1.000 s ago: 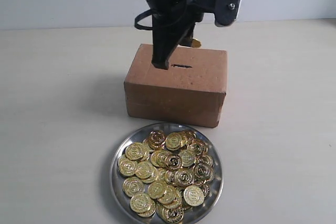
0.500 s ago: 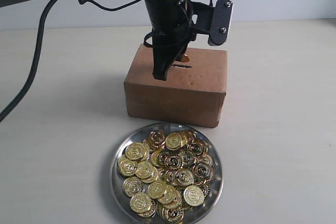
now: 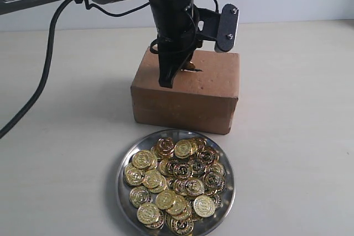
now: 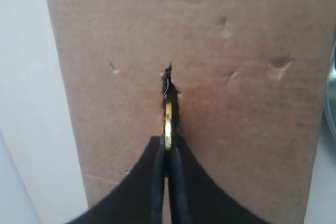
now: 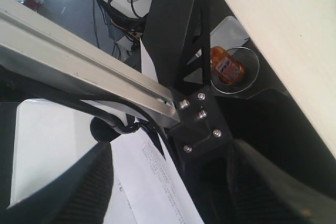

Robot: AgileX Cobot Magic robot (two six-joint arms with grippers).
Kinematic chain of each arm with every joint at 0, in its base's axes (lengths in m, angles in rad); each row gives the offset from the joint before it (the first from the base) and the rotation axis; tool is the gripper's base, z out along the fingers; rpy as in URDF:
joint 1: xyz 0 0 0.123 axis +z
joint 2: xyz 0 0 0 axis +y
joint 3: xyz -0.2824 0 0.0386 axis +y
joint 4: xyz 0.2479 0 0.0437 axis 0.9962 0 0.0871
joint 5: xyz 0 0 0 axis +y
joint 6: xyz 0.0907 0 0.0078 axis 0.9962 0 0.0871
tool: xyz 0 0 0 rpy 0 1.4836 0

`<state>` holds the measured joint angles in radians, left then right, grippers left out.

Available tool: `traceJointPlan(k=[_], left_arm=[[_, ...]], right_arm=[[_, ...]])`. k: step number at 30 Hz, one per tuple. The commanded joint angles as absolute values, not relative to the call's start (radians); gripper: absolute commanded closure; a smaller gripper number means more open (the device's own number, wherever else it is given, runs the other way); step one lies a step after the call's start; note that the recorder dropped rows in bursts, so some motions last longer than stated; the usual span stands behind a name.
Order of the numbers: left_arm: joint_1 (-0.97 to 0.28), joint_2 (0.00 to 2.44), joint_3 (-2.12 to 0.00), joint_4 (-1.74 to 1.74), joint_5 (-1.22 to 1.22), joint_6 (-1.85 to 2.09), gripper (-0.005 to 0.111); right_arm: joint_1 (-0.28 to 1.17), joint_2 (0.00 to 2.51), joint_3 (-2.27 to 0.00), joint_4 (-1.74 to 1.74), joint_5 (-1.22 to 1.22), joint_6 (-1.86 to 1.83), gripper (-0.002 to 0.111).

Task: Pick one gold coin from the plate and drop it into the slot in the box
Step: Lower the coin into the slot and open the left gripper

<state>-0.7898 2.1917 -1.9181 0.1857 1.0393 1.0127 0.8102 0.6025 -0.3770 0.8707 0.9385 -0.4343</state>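
The brown cardboard box (image 3: 213,89) stands behind the silver plate (image 3: 122,193), which is heaped with gold coins (image 3: 177,178). My left gripper (image 3: 176,73) reaches down onto the box top, shut on one gold coin (image 4: 168,123) held edge-on. The coin's lower edge sits in the rough dark slot (image 4: 167,82), lined up with it. In the left wrist view the gripper (image 4: 168,144) has its black fingers (image 4: 152,182) pressed together on the coin. My right gripper (image 5: 168,192) is open and holds nothing; it is away from the table and out of the exterior view.
The box and plate sit on a pale table (image 3: 293,136). The black left arm and its cable (image 3: 44,81) cross above the table's left side. The right wrist view shows a metal frame (image 5: 79,66), papers and a table edge.
The left gripper has come down toward the box top with the coin, bringing the coin from above the box into the slot's mouth. The plate and box have not moved.
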Motion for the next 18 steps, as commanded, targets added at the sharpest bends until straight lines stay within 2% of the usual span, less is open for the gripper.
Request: traceJointPlan(k=[1, 12, 14, 18], left_arm=[[-0.787, 2.191, -1.922, 0.172, 1.04, 1.001, 0.107], [-0.787, 2.191, -1.922, 0.166, 1.048, 1.001, 0.107], [-0.787, 2.191, -1.922, 0.166, 1.048, 1.001, 0.103], [-0.787, 2.191, -1.922, 0.168, 1.043, 1.007, 0.088]], right_arm=[[0.806, 0.594, -0.374, 0.881, 0.927, -0.449, 0.048], [0.806, 0.594, -0.374, 0.881, 0.927, -0.449, 0.048], [0.806, 0.594, -0.374, 0.881, 0.927, -0.449, 0.048], [0.806, 0.594, -0.374, 0.881, 0.927, -0.449, 0.048]])
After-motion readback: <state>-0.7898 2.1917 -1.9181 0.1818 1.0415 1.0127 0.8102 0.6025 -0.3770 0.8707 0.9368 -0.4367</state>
